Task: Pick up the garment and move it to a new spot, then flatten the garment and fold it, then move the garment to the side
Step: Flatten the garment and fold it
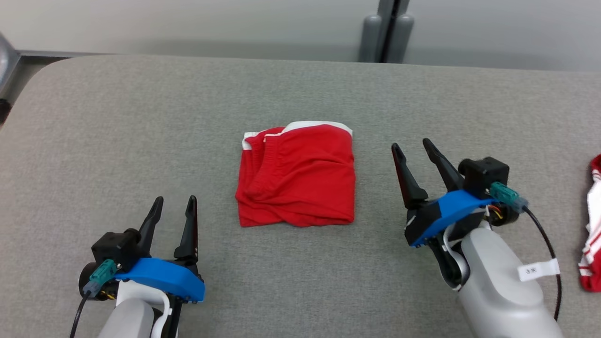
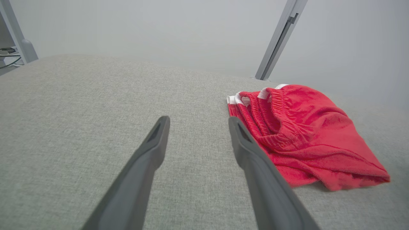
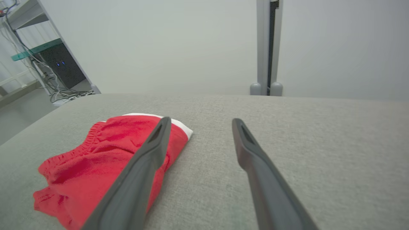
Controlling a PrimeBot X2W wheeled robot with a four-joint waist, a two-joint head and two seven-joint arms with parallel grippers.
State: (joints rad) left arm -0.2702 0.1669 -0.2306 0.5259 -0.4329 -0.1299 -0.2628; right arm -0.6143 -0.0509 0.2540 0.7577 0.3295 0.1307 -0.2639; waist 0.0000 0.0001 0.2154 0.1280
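The folded red garment (image 1: 296, 176), at the frame's centre, looks soft and light and may unfold, so take all layers at one edge; the left gripper (image 1: 175, 201) and the right gripper (image 1: 412, 143) both stand spread, holding nothing.

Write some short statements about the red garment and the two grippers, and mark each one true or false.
1. The red garment lies folded on the grey surface. True.
2. The left gripper holds the garment. False: its jaws stand open and empty, apart from the cloth.
3. The right gripper has open jaws. True.
4. The garment's trim is blue. False: it is white.
5. Another red and white cloth lies far to the robot's right. True.
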